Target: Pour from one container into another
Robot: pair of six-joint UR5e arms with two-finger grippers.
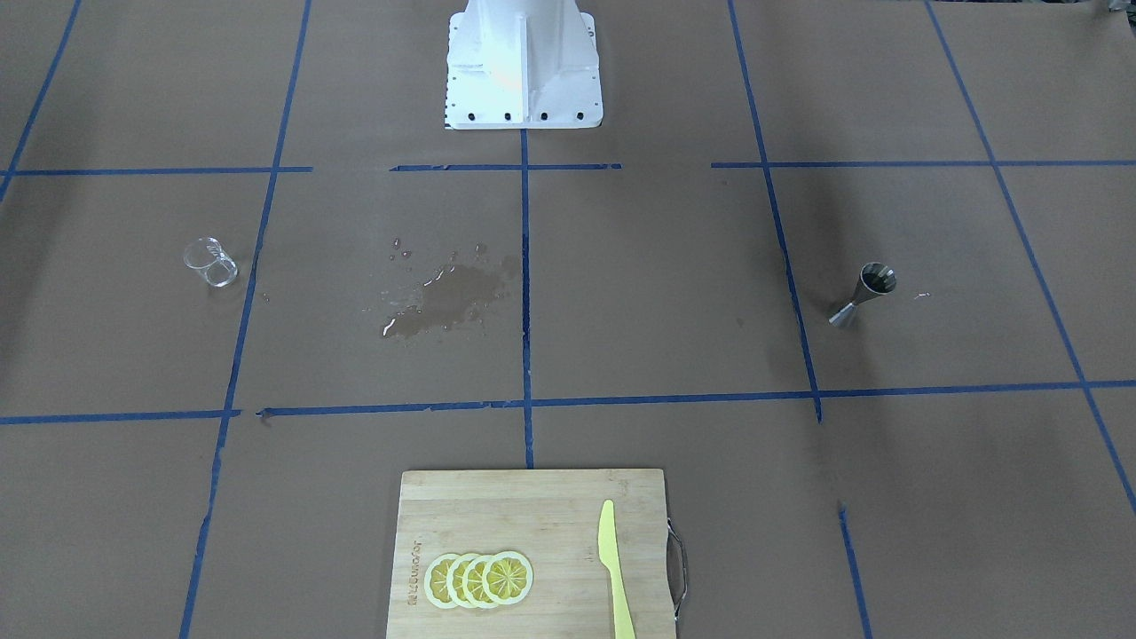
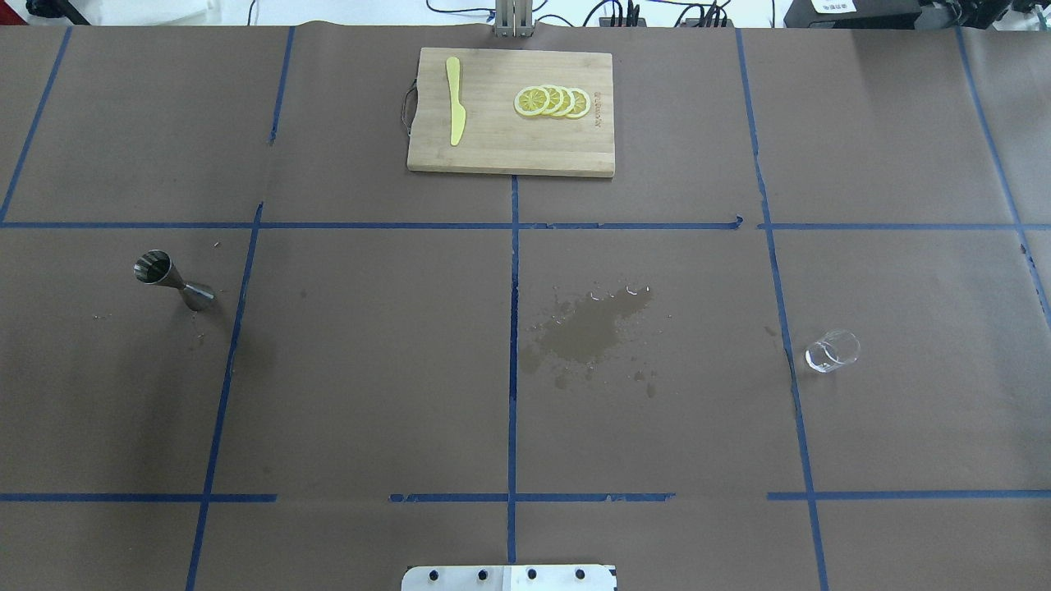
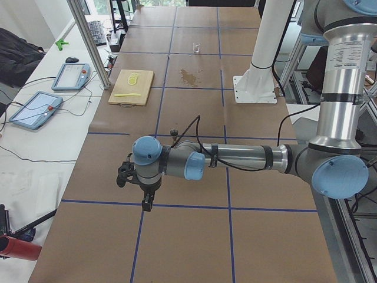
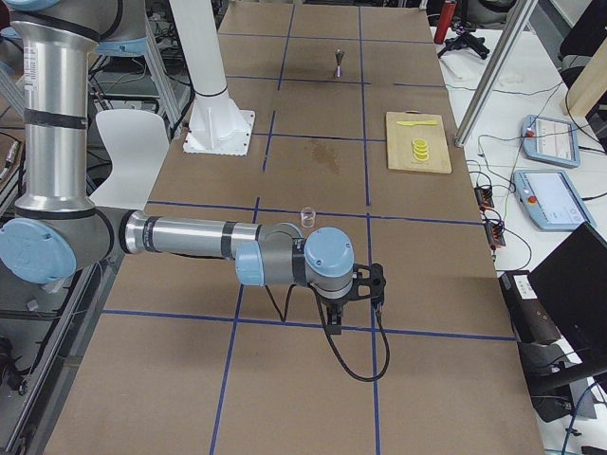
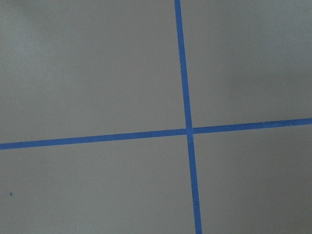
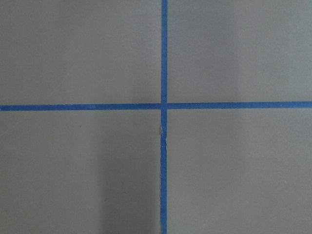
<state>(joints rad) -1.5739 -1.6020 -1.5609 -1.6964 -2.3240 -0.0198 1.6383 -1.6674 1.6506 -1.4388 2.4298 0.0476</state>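
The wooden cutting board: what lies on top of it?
On the cutting board lie a yellow knife and, apart from it, a row of overlapping lemon slices. Each slice covers part of the next, so only one shows whole.

Bright even lighting, soft faint shadows, sharp focus, blown-out white base (image 1: 524,62)

The left arm (image 3: 241,156) hangs down from its shoulder, bends at the elbow and runs its forearm out level. Its wrist turns down, so the left gripper (image 3: 146,201) points at the surface below. The right arm (image 4: 190,237) is folded the same way, right gripper (image 4: 334,318) hanging downward. From here I can't tell how either pair of jaws stands.
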